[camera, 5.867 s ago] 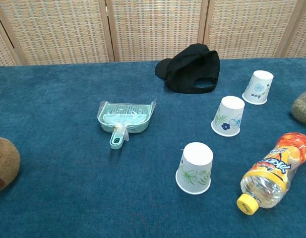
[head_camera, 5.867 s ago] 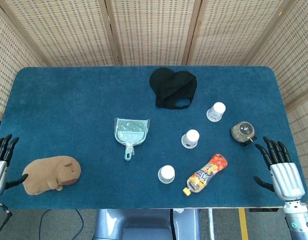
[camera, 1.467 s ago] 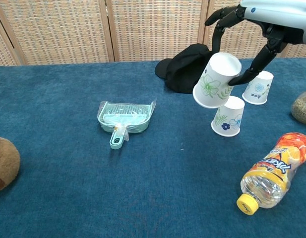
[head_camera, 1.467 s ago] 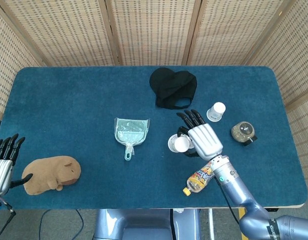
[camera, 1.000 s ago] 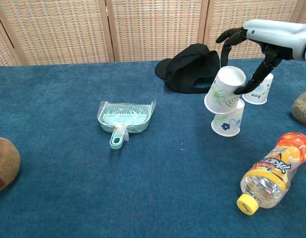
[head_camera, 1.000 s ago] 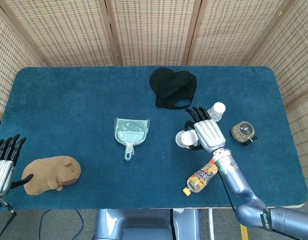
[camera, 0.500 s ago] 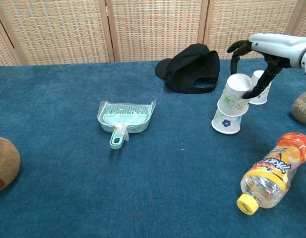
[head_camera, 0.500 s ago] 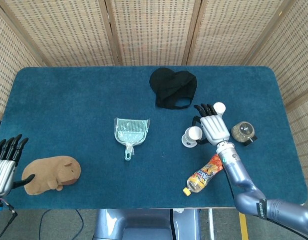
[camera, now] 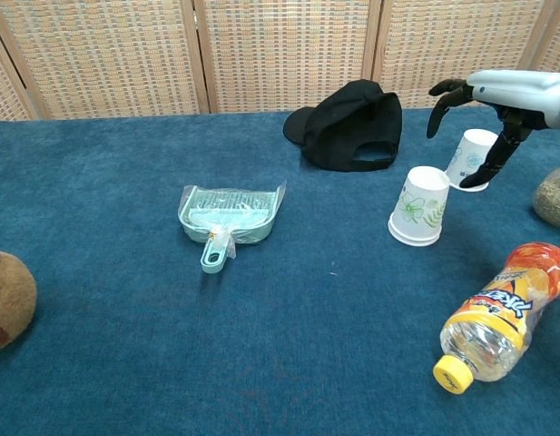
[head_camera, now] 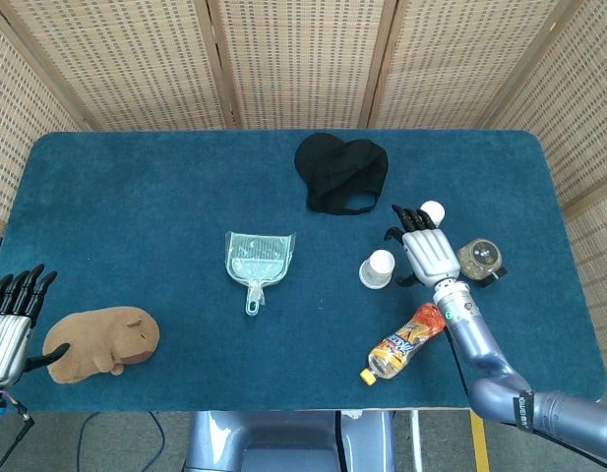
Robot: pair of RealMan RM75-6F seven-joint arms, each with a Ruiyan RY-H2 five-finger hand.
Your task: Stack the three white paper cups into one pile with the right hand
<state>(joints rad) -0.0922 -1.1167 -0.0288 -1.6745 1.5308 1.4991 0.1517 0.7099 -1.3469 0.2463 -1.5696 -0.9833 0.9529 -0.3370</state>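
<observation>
Two white paper cups stand upside down as one pile (head_camera: 379, 268) (camera: 417, 206) right of the table's middle, the green-leaf cup outermost. The third white cup (head_camera: 433, 209) (camera: 472, 159) stands upside down, alone, further back and to the right. My right hand (head_camera: 428, 254) (camera: 494, 102) hovers just right of the pile and over the lone cup, fingers spread, holding nothing. In the head view it hides part of the lone cup. My left hand (head_camera: 10, 324) hovers at the table's near left edge with its fingers apart, holding nothing.
A black cap (head_camera: 340, 173) lies behind the cups. An orange drink bottle (head_camera: 403, 343) lies on its side in front of them, a round jar (head_camera: 479, 258) to their right. A pale green dustpan (head_camera: 257, 260) sits mid-table and a brown plush toy (head_camera: 98, 341) by my left hand.
The leaf-patterned cup has dropped fully over the flower cup, and my right hand has let go and moved right, toward the lone cup. The left hand is still.
</observation>
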